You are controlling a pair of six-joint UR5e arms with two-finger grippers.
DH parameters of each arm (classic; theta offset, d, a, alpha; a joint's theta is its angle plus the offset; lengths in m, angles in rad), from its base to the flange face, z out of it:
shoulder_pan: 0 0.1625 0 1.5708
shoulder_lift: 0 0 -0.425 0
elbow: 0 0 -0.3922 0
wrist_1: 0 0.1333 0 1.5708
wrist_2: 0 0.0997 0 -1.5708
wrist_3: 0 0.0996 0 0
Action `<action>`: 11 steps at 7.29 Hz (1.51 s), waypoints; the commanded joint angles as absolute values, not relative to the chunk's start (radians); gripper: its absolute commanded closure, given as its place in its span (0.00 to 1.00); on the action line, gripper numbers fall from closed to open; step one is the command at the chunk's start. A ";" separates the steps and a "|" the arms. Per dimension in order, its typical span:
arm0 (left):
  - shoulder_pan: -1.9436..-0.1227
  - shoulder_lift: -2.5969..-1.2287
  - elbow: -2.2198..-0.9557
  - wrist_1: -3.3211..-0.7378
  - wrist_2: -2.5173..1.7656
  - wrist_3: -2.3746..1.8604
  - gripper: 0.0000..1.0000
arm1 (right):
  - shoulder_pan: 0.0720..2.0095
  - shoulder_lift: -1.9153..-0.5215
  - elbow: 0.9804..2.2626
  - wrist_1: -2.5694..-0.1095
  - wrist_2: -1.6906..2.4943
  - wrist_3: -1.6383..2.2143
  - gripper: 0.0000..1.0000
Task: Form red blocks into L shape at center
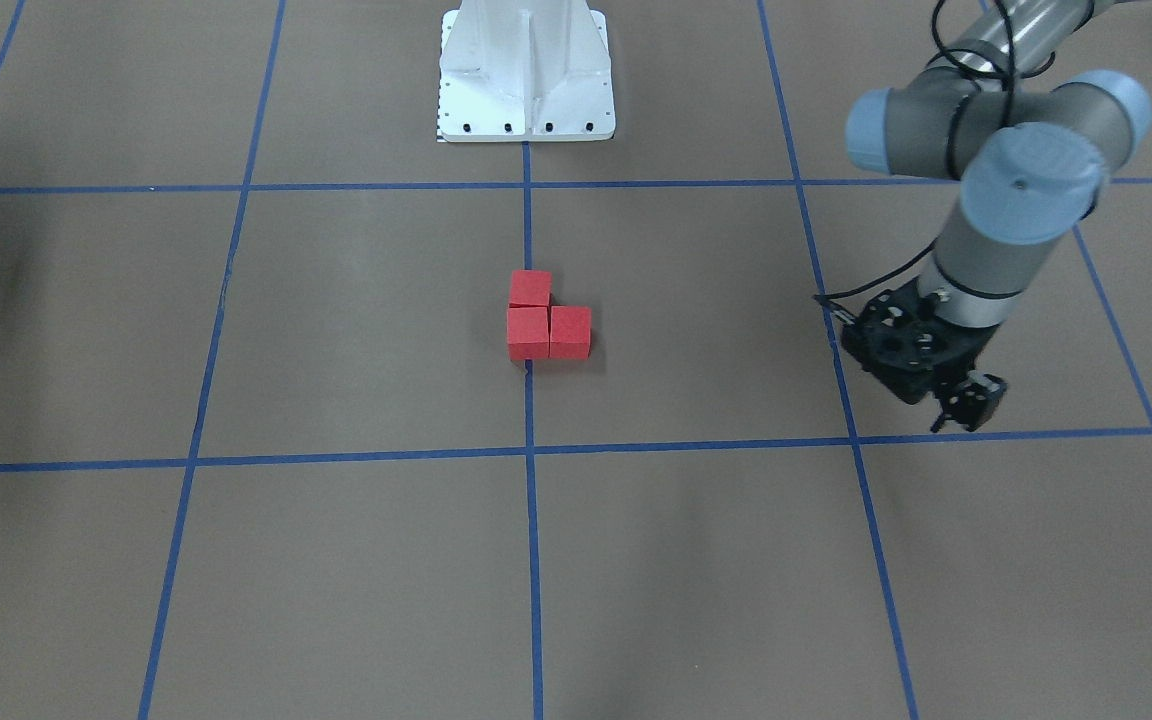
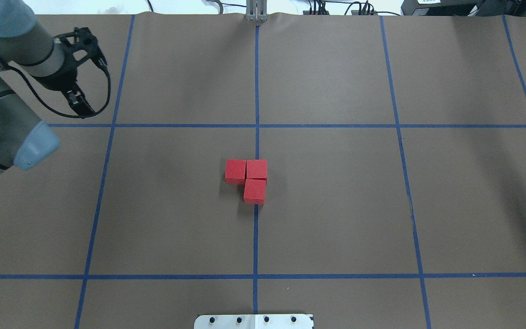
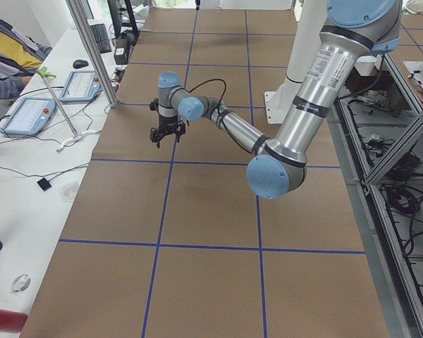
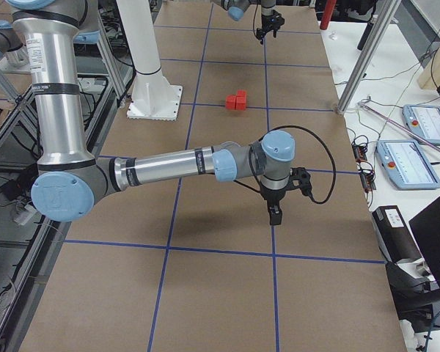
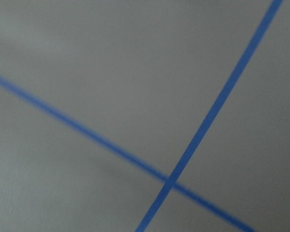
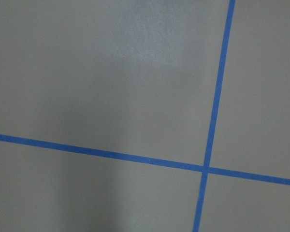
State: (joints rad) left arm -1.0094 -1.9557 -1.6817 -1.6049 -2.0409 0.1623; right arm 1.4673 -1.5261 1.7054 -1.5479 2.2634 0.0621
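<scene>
Left arm (image 1: pixel 996 230): stretched far out to own left side, wrist turned straight down.
Left hand (image 1: pixel 966 405): pointing down, fingers apart, empty.
Right arm (image 4: pixel 169 167): elbow low, forearm about level, reaching out to own right.
Right hand (image 4: pixel 276 214): pointing down; open or closed, cannot tell.

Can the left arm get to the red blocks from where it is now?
Probably yes: only brown table lies between the left pincer and the red blocks, and the right arm sits well clear of them.
</scene>
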 commanded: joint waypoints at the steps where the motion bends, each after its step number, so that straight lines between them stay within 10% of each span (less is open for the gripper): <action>1: -1.211 -1.786 -1.692 -1.626 -2.210 0.120 0.00 | 1.500 -1.673 1.782 -1.537 2.264 0.031 0.01; 7: -1.621 -1.441 -1.695 -1.626 -2.267 0.123 0.00 | 1.508 -1.721 1.773 -1.520 2.255 0.032 0.01; 11: -1.617 -1.439 -1.700 -1.629 -2.289 0.129 0.00 | 1.508 -1.716 1.773 -1.520 2.255 0.045 0.01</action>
State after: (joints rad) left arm -1.6199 -1.4385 -1.6981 -1.6268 -2.2869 0.1253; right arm 1.5079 -1.7151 1.7731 -1.5208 2.2560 0.0452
